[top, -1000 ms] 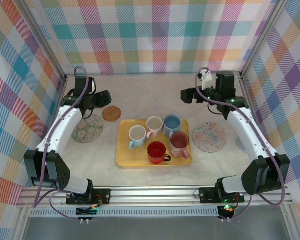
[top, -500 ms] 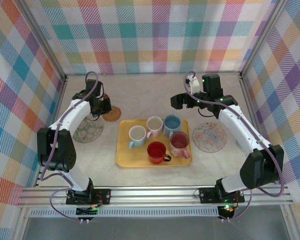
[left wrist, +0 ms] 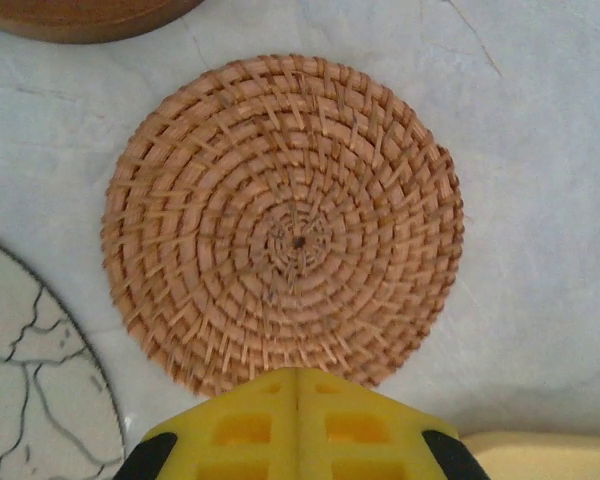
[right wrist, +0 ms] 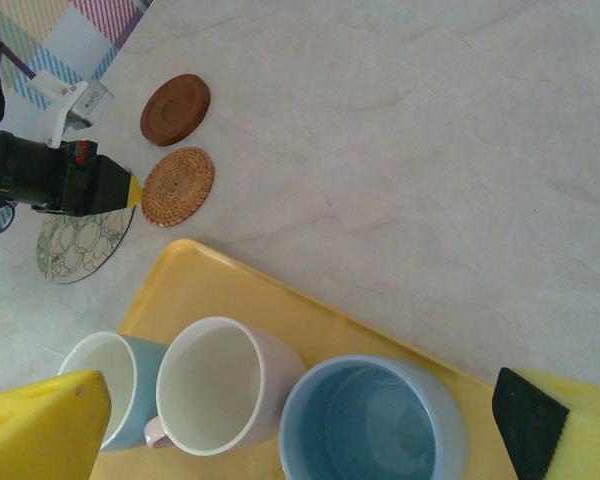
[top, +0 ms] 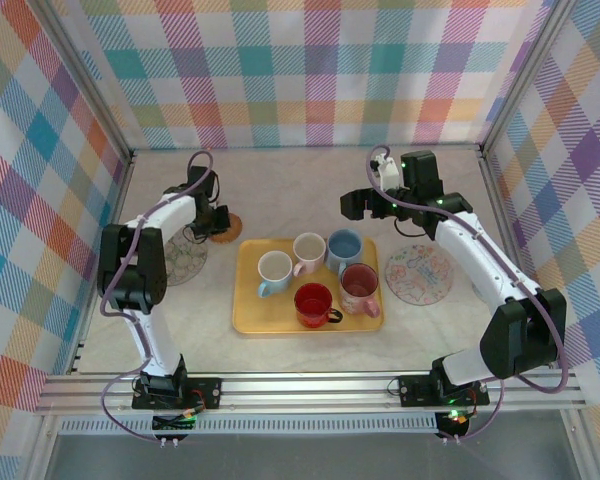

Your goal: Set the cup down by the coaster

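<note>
Wicker coaster (left wrist: 283, 222) close-up in left wrist view — blue cup (right wrist: 372, 425) in right.

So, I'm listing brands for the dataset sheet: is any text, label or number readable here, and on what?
No text can be read anywhere.
White part on the left arm: any marking is too small to read.
Pink-printed coaster: print blurred, no words legible.

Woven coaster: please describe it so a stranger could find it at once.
Start at the yellow tray in the middle. Off its far left corner lies the woven coaster, round and tan. Unlike the smooth dark wooden coaster beyond it and the pale patterned coaster nearer, it has a coiled weave.
</note>
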